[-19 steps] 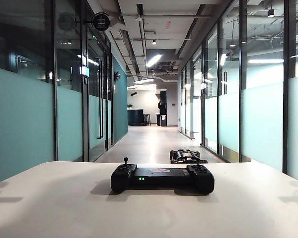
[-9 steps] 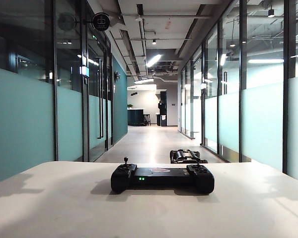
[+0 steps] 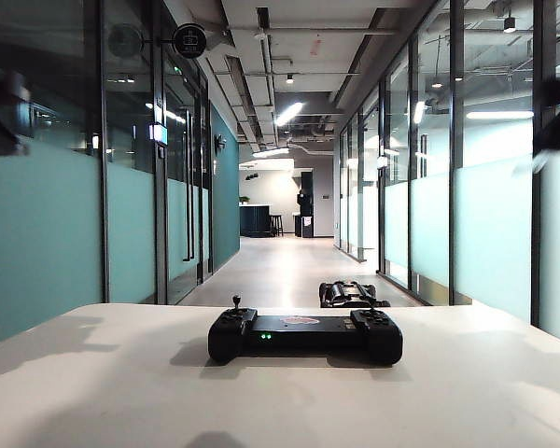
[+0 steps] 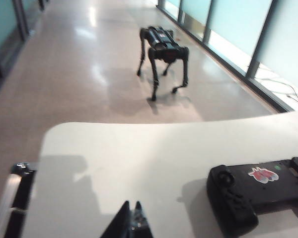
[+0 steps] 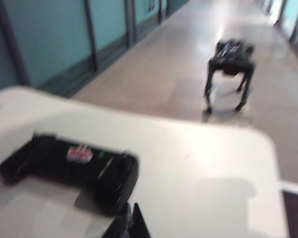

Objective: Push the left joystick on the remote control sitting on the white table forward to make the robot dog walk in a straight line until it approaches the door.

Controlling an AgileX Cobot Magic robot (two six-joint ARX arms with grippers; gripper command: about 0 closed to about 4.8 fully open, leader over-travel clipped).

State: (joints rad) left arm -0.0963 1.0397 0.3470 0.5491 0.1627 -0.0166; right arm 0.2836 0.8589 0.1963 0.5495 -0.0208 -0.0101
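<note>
The remote control [image 3: 304, 335] is lying flat on the white bench [image 3: 121, 392], near the far edge, and its left joystick [image 3: 235, 303] is sticking straight up with nothing touching it. The robot dog [image 4: 162, 48] is standing on the hallway floor just past the bench. The left hand [image 4: 132, 225] is hanging above the bench well out to the side of the remote with its fingers clenched together on nothing. The right hand [image 5: 128, 223] is clenched and holding nothing too, well out past the remote's other end. The stick is thin, so a crooked push might be steering the dog into the glass wall, or sliding the whole remote away.
</note>
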